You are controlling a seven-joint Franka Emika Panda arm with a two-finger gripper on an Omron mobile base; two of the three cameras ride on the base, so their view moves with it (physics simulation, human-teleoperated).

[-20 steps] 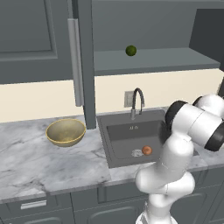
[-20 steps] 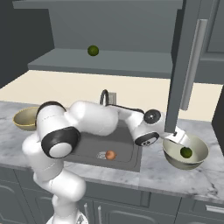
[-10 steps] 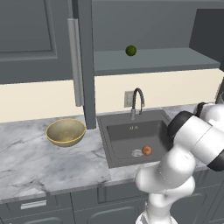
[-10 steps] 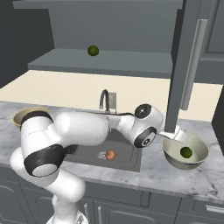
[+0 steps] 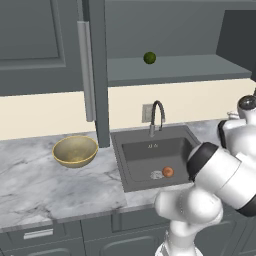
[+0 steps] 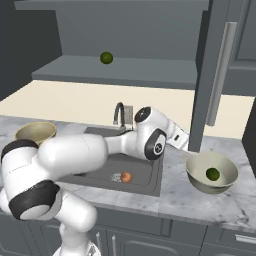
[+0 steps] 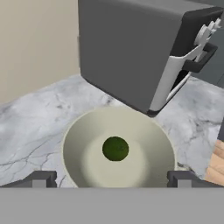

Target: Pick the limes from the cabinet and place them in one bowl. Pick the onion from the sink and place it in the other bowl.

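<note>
With its fingers spread wide and empty, the gripper (image 7: pixel 112 179) hangs above the pale bowl (image 7: pixel 74 131) holding one lime (image 7: pixel 115 148), the other lime (image 6: pixel 106 58) waiting on the cabinet shelf (image 6: pixel 150 72).

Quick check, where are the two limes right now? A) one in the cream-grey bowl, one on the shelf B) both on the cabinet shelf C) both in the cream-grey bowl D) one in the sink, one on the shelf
A: one lime lies inside the cream-grey bowl on the counter, and the other lime sits on the cabinet shelf; the round thing in the sink is the orange-red onion.
</note>
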